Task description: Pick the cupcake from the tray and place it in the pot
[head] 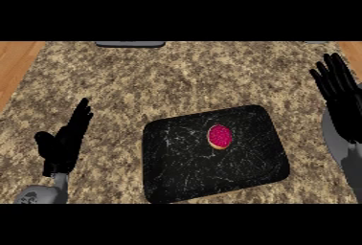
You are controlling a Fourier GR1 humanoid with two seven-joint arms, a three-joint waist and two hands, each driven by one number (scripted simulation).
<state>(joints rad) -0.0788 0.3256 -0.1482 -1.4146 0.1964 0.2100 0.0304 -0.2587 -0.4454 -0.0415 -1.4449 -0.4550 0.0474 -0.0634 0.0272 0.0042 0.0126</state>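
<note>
While both hands hang above the counter with nothing in them, the right hand (pixel 341 98) shows at the view's right edge, fingers straight, spread and pointing up, resting there with its grey forearm running down to the lower right. It lies just right of the tray's (pixel 176 167) upper right corner, apart from it. The left hand (pixel 65 139) stands at the lower left, fingers straight and held together pointing up, thumb out to the left; it holds nothing and sits well left of the tray over bare counter (pixel 176 76).

Between the two hands lies the tray, black with pale streaks, rounded at the corners and turned slightly so its right side sits higher in the view. On it, right of its middle and toward the upper half, rests the cupcake (pixel 220 137), pink-red on top with a tan rim, touched by neither hand.

At the counter's far edge a grey object (pixel 130 44) shows only partly; I cannot tell what it is. Wooden flooring (pixel 17 67) shows at both sides.
</note>
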